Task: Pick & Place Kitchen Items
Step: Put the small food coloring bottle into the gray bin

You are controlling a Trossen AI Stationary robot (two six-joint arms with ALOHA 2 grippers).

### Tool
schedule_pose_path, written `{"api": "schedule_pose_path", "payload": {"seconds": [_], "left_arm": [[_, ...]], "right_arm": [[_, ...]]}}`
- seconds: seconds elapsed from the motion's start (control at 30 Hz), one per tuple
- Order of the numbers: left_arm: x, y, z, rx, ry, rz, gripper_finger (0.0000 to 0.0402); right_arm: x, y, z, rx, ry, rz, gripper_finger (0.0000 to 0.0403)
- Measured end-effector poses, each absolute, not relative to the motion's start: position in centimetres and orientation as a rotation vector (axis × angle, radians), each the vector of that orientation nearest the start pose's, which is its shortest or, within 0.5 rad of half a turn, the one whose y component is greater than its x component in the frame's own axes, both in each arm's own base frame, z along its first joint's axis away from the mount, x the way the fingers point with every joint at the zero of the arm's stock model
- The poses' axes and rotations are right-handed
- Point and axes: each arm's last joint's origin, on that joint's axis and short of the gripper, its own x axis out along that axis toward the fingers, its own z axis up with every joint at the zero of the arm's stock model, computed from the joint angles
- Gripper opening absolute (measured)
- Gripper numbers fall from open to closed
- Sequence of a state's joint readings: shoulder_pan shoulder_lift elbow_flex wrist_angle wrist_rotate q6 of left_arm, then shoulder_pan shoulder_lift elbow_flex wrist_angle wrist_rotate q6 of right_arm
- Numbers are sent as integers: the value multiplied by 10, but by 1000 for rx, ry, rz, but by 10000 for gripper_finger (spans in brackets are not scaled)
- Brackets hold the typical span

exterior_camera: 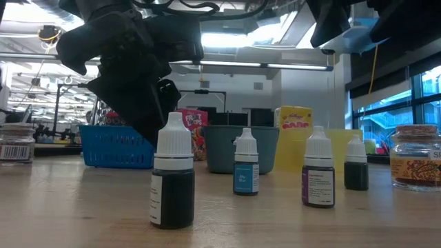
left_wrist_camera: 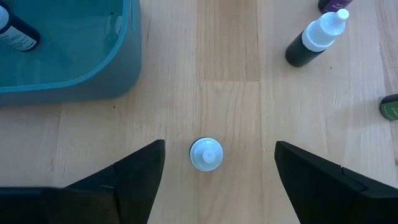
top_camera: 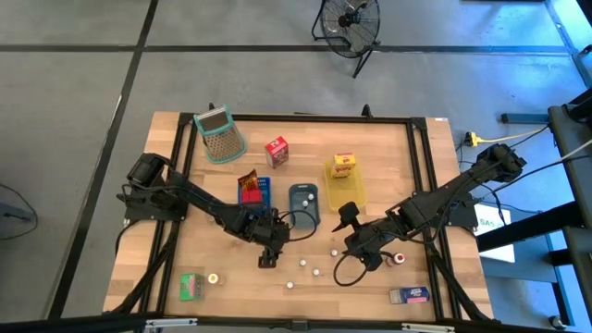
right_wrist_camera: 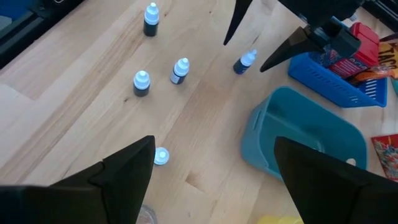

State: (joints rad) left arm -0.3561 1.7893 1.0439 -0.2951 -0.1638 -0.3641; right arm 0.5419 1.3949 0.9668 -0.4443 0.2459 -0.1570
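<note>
One dropper bottle lies in the grey-blue tray; both pincers spread.

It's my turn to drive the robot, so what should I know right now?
Left gripper: open above a small white-capped dropper bottle, not gripping.
Right gripper: open, empty, near the grey-blue plastic tray.
Done: one dropper bottle lies in that tray.
Left: more dropper bottles stand loose on the wooden table; green carton and blue carton also untrayed.
</note>
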Motion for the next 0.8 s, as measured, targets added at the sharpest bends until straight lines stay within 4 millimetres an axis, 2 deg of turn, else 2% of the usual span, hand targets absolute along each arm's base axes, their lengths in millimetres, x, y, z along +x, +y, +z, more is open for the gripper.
{"api": "schedule_pose_path", "payload": {"seconds": [0.8], "left_arm": [[327,-116,156,-63,1020,9,299]], "right_arm": [[247,139,243,-497,787,340,332]]}}
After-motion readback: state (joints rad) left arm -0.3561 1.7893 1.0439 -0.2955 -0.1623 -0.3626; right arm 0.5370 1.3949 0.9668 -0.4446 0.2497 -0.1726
